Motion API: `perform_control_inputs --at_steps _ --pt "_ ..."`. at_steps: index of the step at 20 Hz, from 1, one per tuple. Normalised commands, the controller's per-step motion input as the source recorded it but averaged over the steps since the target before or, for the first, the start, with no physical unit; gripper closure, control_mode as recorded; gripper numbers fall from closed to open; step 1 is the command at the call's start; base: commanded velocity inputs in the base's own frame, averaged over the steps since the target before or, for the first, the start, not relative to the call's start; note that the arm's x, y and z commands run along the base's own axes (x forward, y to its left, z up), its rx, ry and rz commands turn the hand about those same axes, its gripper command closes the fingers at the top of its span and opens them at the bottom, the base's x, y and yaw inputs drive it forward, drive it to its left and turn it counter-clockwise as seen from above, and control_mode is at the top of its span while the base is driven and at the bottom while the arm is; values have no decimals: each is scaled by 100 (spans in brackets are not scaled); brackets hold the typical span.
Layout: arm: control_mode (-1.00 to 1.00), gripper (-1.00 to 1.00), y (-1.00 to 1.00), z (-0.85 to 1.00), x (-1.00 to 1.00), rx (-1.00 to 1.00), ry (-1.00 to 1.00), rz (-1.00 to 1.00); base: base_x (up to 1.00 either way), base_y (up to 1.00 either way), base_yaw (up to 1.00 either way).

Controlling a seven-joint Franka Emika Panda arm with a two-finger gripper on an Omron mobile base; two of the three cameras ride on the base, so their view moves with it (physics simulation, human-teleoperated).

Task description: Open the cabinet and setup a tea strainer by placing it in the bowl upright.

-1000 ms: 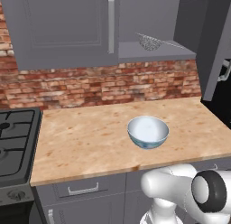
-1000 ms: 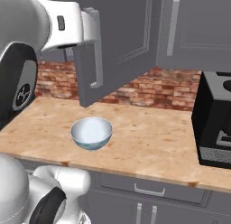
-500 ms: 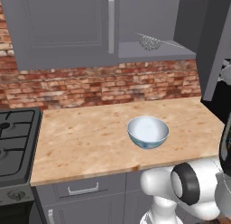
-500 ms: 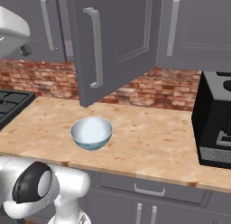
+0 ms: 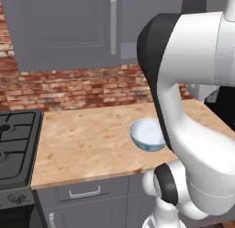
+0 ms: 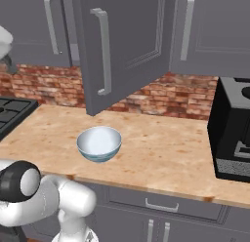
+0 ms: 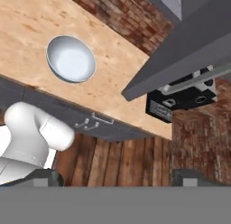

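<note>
The white bowl (image 5: pixel 146 134) with a pale blue outside stands on the wooden counter (image 5: pixel 87 139), near its front edge; it also shows as the bowl (image 6: pixel 99 143) and, from above, the bowl (image 7: pixel 71 58). The cabinet door (image 6: pixel 129 41) hangs swung open over the counter, its silver bar handle (image 6: pixel 102 50) facing out. My gripper (image 7: pixel 118 179) is high above the counter's front edge, looking down; its dark fingertips (image 7: pixel 43 177) stand wide apart, open, with nothing between them. The door's edge (image 7: pixel 180 60) runs across to the bowl's right. The tea strainer is hidden.
A black coffee machine (image 6: pixel 233 129) sits at the counter's right end, and a gas stove (image 5: pixel 16 144) borders its left. Grey drawers (image 6: pixel 161 204) run below the counter. My own white arm (image 5: pixel 193 84) blocks the right half of the left base view.
The arm has swung up across the right of the left base view, covering the open shelf where the strainer showed. The bowl and door have not moved.
</note>
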Motion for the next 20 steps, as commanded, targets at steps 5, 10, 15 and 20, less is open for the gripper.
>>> perform_control_inputs --at_steps 5,10,15,20 --pt "-100 -100 -13 -93 14 -5 16 -1 0 0 0" --pt "-100 -100 -16 -85 17 1 21 0 0 0 0" --pt "-100 -100 11 -21 38 -28 26 -4 0 0 0" --pt "-100 -100 -2 2 28 -44 32 -12 0 0 0"
